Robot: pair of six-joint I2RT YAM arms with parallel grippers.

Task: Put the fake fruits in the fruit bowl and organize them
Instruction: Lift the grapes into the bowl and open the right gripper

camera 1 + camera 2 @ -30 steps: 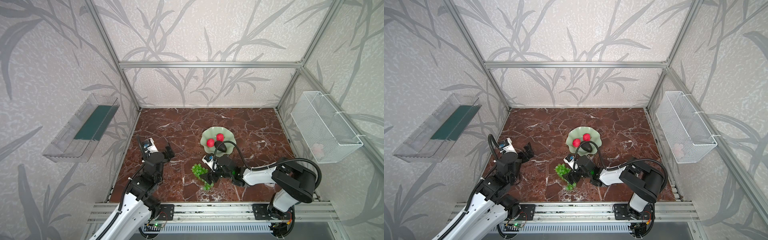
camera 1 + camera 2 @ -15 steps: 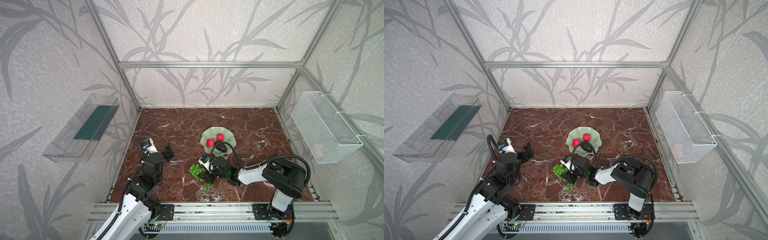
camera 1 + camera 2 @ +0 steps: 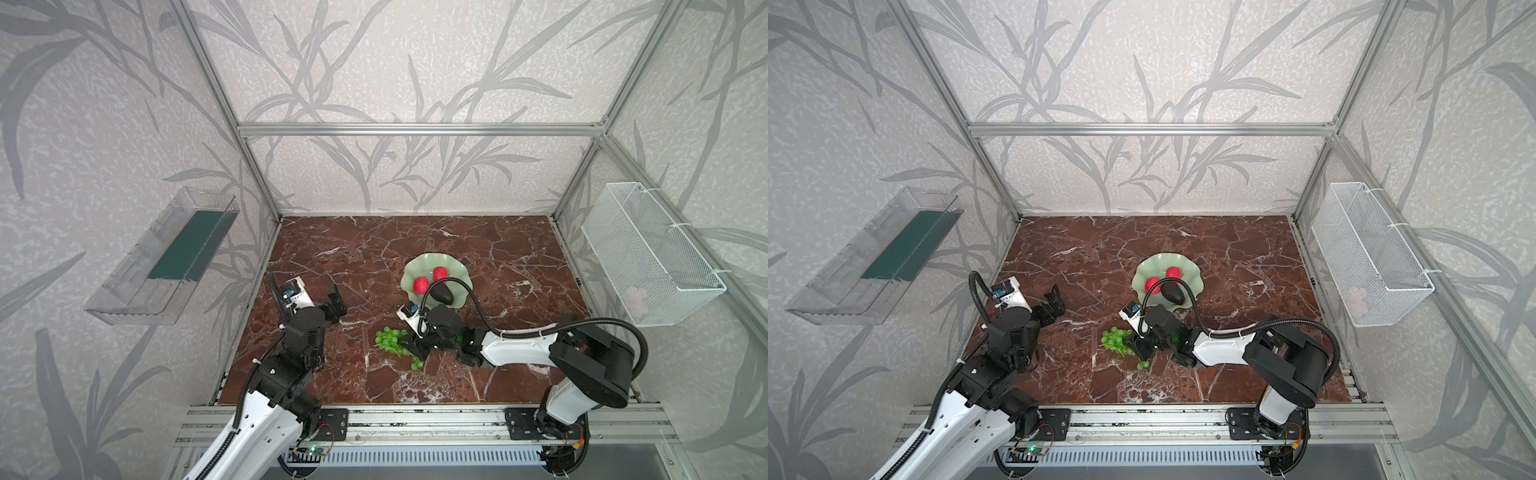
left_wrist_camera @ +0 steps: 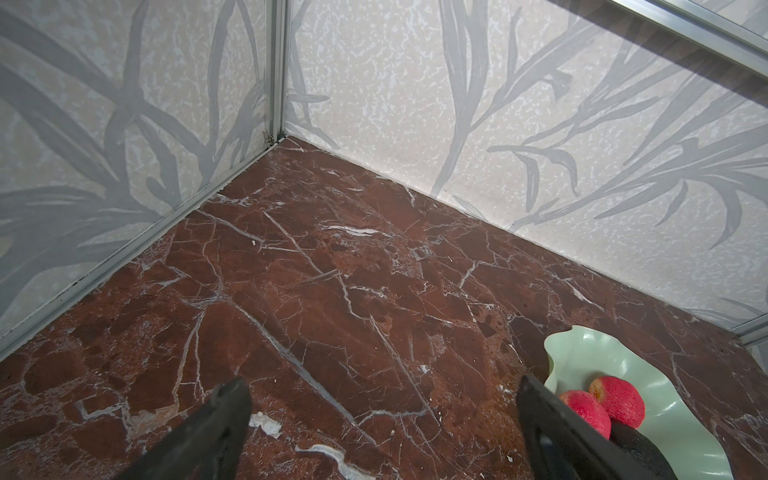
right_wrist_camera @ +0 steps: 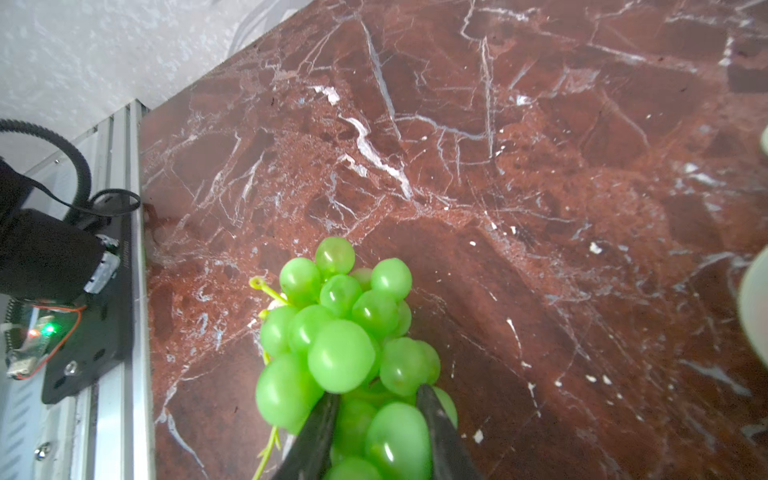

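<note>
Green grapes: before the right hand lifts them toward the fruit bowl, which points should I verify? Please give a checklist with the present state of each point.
1. Right hand shut on the green grapes: ok, it pinches berries of the bunch.
2. Grip reaches the stem: cannot tell, berries hide it.
3. Whole bunch comes along: cannot tell; a few trailing grapes lie on the near side of the hand, their link hidden.
4. Room in the fruit bowl: ok; the red fruits and the avocado leave its far part bare.
5. Left hand out of the way: ok; open, empty, well left of the bunch.
</note>
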